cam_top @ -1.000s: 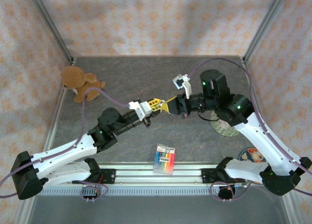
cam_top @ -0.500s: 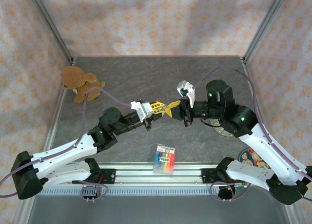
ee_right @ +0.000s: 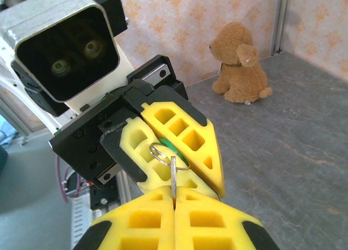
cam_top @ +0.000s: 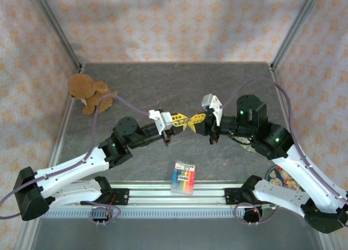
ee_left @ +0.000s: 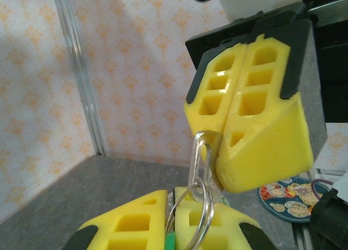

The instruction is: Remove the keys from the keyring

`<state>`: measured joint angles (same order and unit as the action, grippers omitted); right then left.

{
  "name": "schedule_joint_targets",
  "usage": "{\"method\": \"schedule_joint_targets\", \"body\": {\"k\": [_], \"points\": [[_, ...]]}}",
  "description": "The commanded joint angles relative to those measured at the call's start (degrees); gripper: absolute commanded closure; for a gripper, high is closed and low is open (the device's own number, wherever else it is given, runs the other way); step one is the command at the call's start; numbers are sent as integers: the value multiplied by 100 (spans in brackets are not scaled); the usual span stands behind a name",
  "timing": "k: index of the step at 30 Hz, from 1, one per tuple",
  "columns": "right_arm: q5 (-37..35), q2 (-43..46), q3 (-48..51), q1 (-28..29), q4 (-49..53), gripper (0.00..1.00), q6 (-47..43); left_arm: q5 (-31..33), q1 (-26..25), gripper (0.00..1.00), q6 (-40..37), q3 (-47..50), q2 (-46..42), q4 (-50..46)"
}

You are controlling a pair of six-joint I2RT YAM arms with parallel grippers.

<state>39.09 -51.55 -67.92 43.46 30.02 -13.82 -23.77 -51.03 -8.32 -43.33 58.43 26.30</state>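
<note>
Above the middle of the table my left gripper (cam_top: 182, 121) and right gripper (cam_top: 196, 119) meet tip to tip. In the left wrist view the left gripper (ee_left: 173, 217) is shut on the green-headed key (ee_left: 172, 242), with the wire keyring (ee_left: 204, 206) looped beside it. The plain silvery key (ee_left: 202, 157) hangs on that ring, and its blade goes up between the right gripper's yellow fingers (ee_left: 255, 125). In the right wrist view the right gripper (ee_right: 174, 198) is shut on the plain key (ee_right: 173, 176), seen edge-on. The keyring (ee_right: 168, 156) and a sliver of the green key (ee_right: 175, 149) sit against the left gripper's fingers (ee_right: 185, 133).
A brown teddy bear (cam_top: 89, 92) sits at the far left of the table (cam_top: 163, 81). A rainbow-striped pack (cam_top: 184, 177) lies near the front edge. Round patterned coasters (cam_top: 250, 143) (cam_top: 283, 176) lie under and beside the right arm. Patterned walls enclose three sides.
Both grippers have shifted a little to the right and toward the front while still joined at the keys. The right arm's wrist has drawn back.
</note>
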Motion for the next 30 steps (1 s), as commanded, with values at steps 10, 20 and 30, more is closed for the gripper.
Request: {"method": "schedule_joint_targets", "body": {"k": [10, 20, 30], "points": [[-925, 138, 174, 590, 267, 100, -733, 30, 56, 100, 337, -296, -87, 205], [-1574, -175, -104, 1112, 423, 100, -997, -103, 53, 100, 221, -432, -83, -231], [-2084, -450, -221, 1499, 302, 100, -1245, -220, 56, 100, 181, -477, -89, -492]]}}
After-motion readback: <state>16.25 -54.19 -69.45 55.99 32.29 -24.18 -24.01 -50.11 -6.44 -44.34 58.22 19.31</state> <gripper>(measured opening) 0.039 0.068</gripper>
